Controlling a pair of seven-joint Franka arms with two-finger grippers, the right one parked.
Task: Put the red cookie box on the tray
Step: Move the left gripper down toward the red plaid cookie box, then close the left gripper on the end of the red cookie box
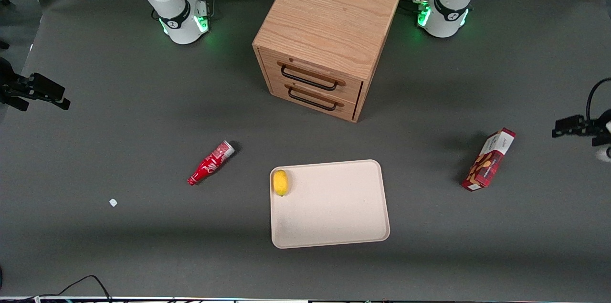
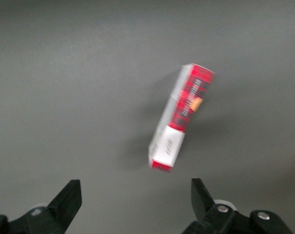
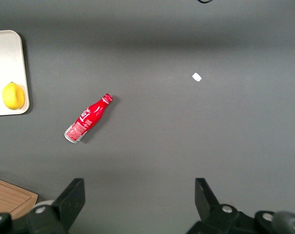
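Note:
The red cookie box (image 1: 489, 159) is a slim dark-red carton with a white end panel. It rests on its narrow long side on the grey table, toward the working arm's end, apart from the beige tray (image 1: 334, 217). My left gripper (image 1: 568, 126) hovers above the table beside the box, still nearer the working arm's end. In the left wrist view the gripper (image 2: 136, 192) is open and empty, and the box (image 2: 181, 119) lies ahead of the fingertips (image 2: 69, 195), not between them.
A yellow lemon (image 1: 280, 182) lies on the tray near one corner. A red bottle (image 1: 211, 162) lies on the table toward the parked arm's end, with a small white scrap (image 1: 113, 203) nearby. A wooden two-drawer cabinet (image 1: 329, 21) stands farther from the front camera than the tray.

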